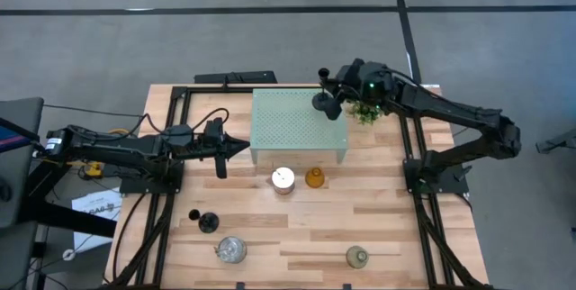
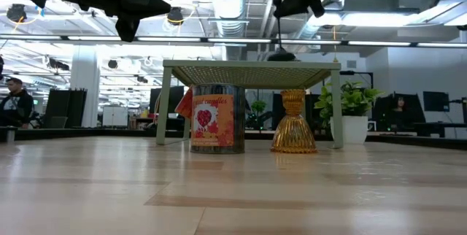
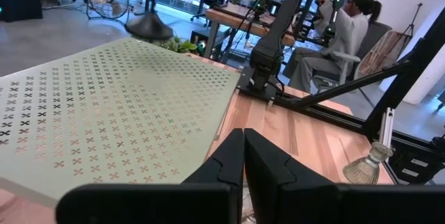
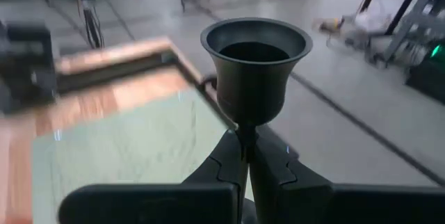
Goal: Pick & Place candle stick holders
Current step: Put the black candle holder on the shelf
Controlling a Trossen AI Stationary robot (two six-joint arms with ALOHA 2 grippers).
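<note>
My right gripper (image 1: 331, 83) is shut on a slim black stemmed holder (image 1: 326, 104) over the far right corner of the pale green perforated stand (image 1: 297, 128). Its round base (image 2: 281, 56) is at the stand's top; I cannot tell whether it touches. My left gripper (image 1: 241, 146) is shut and empty, above the table just left of the stand. In front of the stand a silvery cup with a red label (image 2: 211, 118) and an amber glass holder (image 2: 294, 122) stand on their bases. A second black holder (image 1: 202, 221) stands near the front left. My right gripper pinches the black holder's thin stem (image 4: 243, 135) between its two fingers, just under the bell-shaped cup (image 4: 256, 64). The fingers come roughly level from the table's right and lie across the stem. The holder stands upright, cup up, its base below the fingers.
A small green potted plant (image 1: 364, 110) stands at the stand's far right corner, close beside my right gripper. Two more small holders (image 1: 231, 250) (image 1: 356, 256) stand near the table's front edge. A person sits at a desk in the room beyond (image 3: 348, 29).
</note>
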